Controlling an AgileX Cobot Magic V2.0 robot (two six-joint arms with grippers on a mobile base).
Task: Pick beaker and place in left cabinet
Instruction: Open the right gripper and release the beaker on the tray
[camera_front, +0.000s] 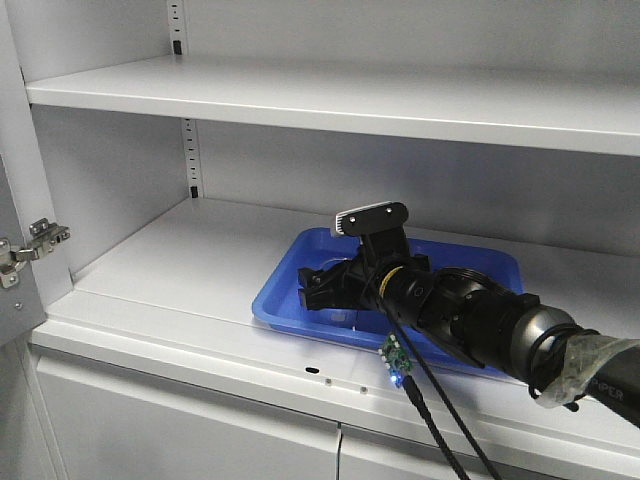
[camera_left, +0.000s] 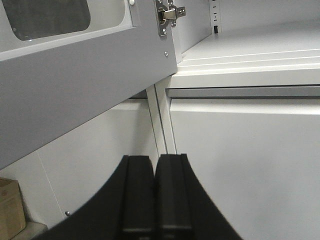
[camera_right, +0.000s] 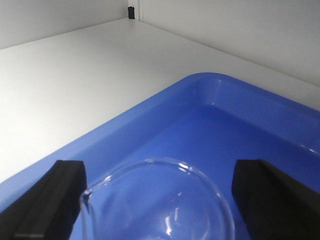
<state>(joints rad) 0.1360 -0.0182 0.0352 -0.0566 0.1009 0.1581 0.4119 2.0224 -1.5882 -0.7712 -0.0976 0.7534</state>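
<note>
**Student:** What does the beaker (camera_right: 159, 200) look like, and where is it?

**Tutor:** It is a small vessel of clear glass with a thin round rim, pinched into a pour spout on the left side in the right wrist view. It stands upright inside a blue tray (camera_right: 150, 117), near the tray's rounded corner. It sits between the two black fingers (camera_right: 52, 197) of the right gripper (camera_right: 157, 175). These are spread wide, one on either side, with a gap showing between each pad and the glass.

**Student:** And the surface beneath?

**Tutor:** The tray rests on the middle shelf (camera_front: 170, 260) of the left cabinet (camera_front: 110, 170), a pale grey metal unit. An upper shelf (camera_front: 350, 105) lies above, a slotted rail (camera_front: 190, 150) runs up the back corner, and a silver hinge (camera_front: 35, 242) sits at the left edge. Closed lower doors lie below the shelf front.

**Student:** What surrounds or obstructs it?

**Tutor:** In the front view the right arm, its wrist camera (camera_front: 370, 217) and black cables (camera_front: 430, 405) cross the tray. A small circuit board (camera_front: 395, 358) with a blue light hangs from them. These hide the beaker almost wholly.

**Student:** And the other arm?

**Tutor:** The left gripper (camera_left: 155, 200) is outside, facing the lower doors, with its jaws pressed together on nothing. A windowed door (camera_left: 75, 70) is above it and a cardboard box (camera_left: 10, 207) at lower left.
</note>
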